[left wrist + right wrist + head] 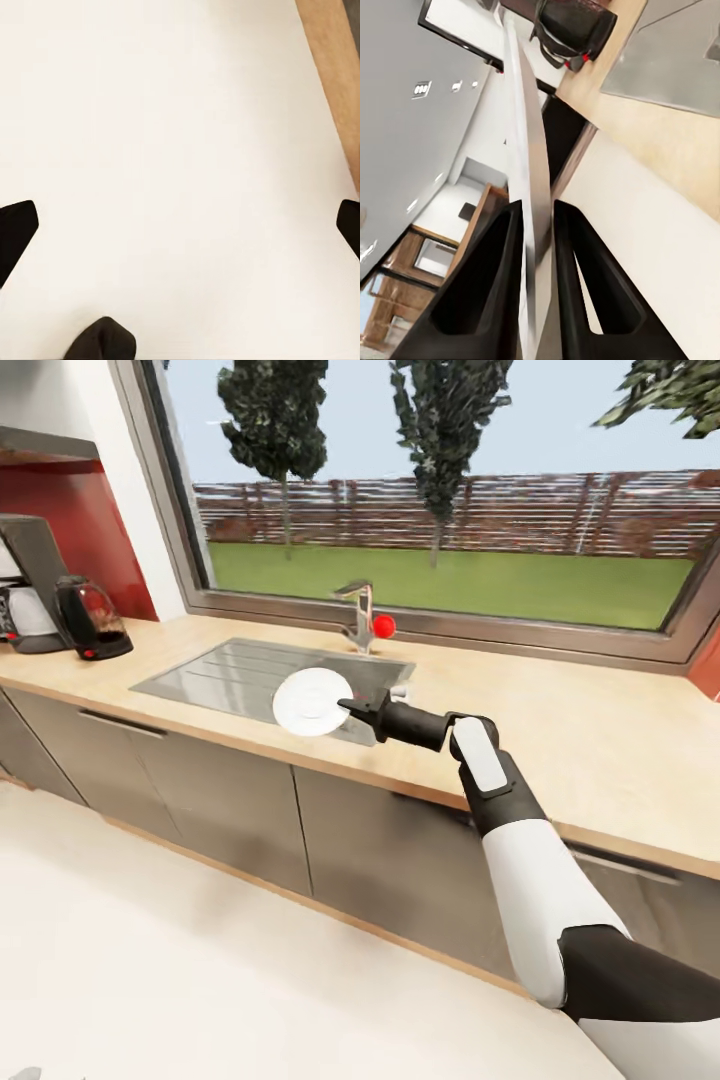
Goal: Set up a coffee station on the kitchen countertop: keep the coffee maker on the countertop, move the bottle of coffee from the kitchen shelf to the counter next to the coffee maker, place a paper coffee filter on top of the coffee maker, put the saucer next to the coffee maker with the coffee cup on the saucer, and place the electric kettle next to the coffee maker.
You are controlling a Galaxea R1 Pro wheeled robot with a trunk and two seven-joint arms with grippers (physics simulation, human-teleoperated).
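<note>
My right gripper is shut on the rim of the saucer, a plain white round plate held tilted in the air over the front edge of the sink. The right wrist view has the saucer edge-on, pinched between the two black fingers of the right gripper. At the far left of the kitchen countertop stands the coffee maker, with the electric kettle right beside it. My left gripper is open above white floor, nothing between its fingers.
A steel faucet with a red knob rises behind the sink, under a wide window. Grey cabinet fronts run below the counter. A red wall panel backs the coffee maker. White floor spreads in front.
</note>
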